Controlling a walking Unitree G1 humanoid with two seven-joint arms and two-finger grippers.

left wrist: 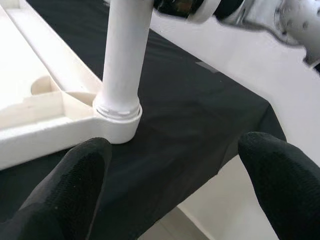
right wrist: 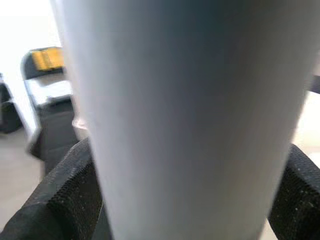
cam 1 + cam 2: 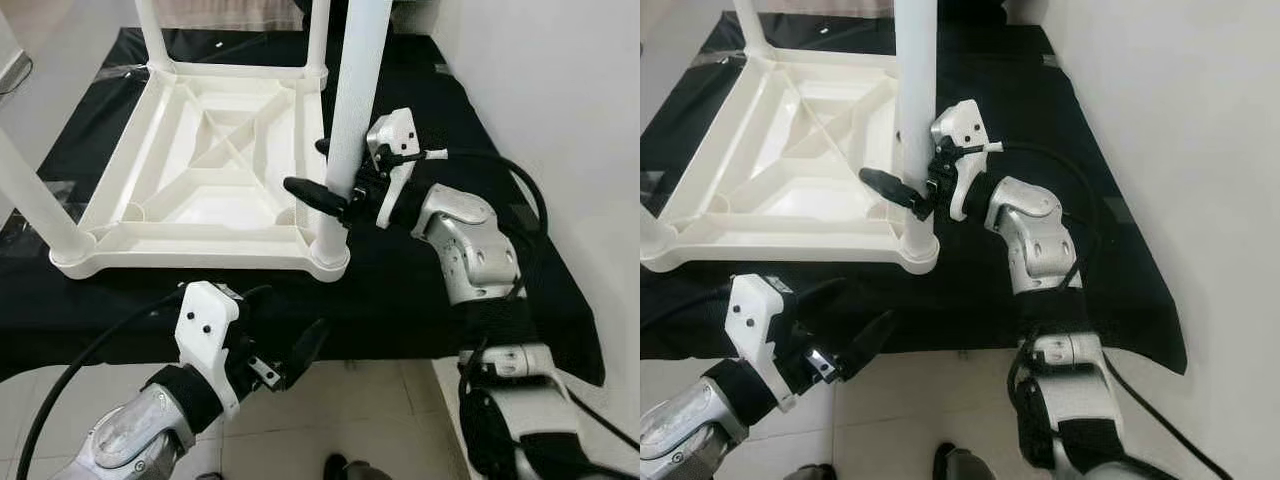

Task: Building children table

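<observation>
A white plastic children's table top (image 3: pixel 205 170) lies upside down on a bench covered with a black cloth (image 3: pixel 420 270), its ribbed underside facing up. White legs stand upright from its corner sockets; the near right leg (image 3: pixel 350 110) rises out of the near right corner socket (image 3: pixel 330 258) and is cut off by the top of the eye views, as are the far legs. Another leg at the near left corner (image 3: pixel 35 205) leans out past the picture's edge.

The right pincer (image 3: pixel 325 170) pinches the near right leg partway up, one black finger in front of it and one behind; the right wrist view has the leg (image 2: pixel 185 115) blurred and very close between the two finger pads (image 2: pixel 60 195). Behind it a dark chair-like shape with a yellow patch (image 2: pixel 47 75) is hard to make out.

The left pincer (image 3: pixel 275 335) hangs spread and holding nothing, above the bench's front edge, over a pale tiled floor (image 3: pixel 340 410). Its wrist view looks at the corner socket (image 1: pixel 117 120) between its parted fingers (image 1: pixel 75 185). A white wall (image 3: pixel 560 120) runs close along the bench's right side
</observation>
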